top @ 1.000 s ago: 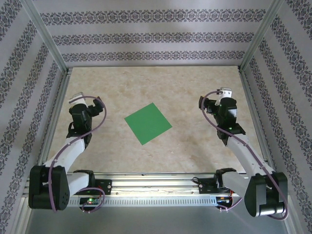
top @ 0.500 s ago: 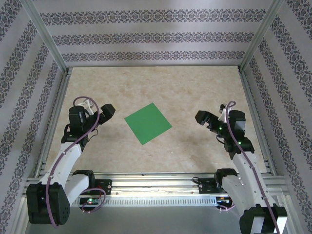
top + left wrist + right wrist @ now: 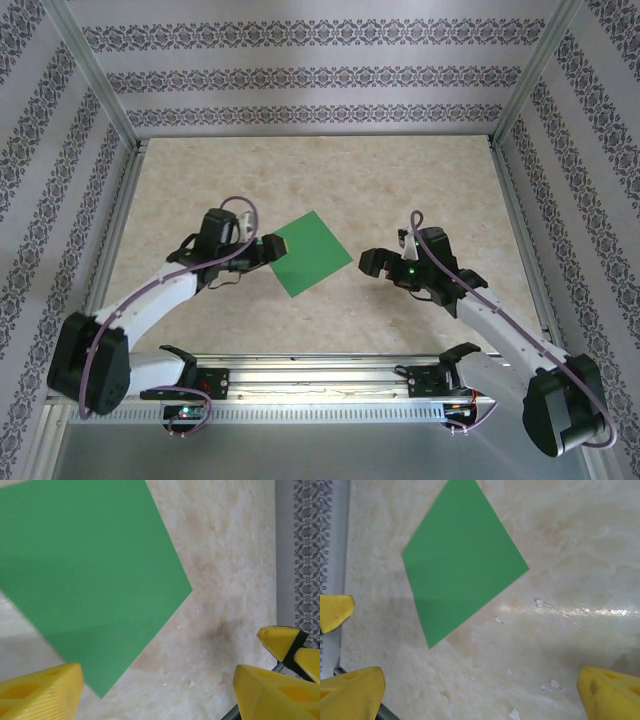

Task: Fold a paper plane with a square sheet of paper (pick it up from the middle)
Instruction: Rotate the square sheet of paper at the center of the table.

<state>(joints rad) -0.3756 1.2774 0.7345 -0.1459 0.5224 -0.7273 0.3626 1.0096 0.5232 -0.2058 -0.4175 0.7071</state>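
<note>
Top external view: positions are read from above.
Left claw [image 3: 272, 245]: spread wide, nothing held; poised at the paper's left corner.
Paper [image 3: 304, 254]: laid flat, unfolded, on the table [image 3: 400, 180], corner-on between the claws; square, so no long axis.
Right claw [image 3: 368, 262]: spread wide, empty; just clear of the right corner.
Nearer arm: left, as judged; the paper's middle lies to its right.
</note>
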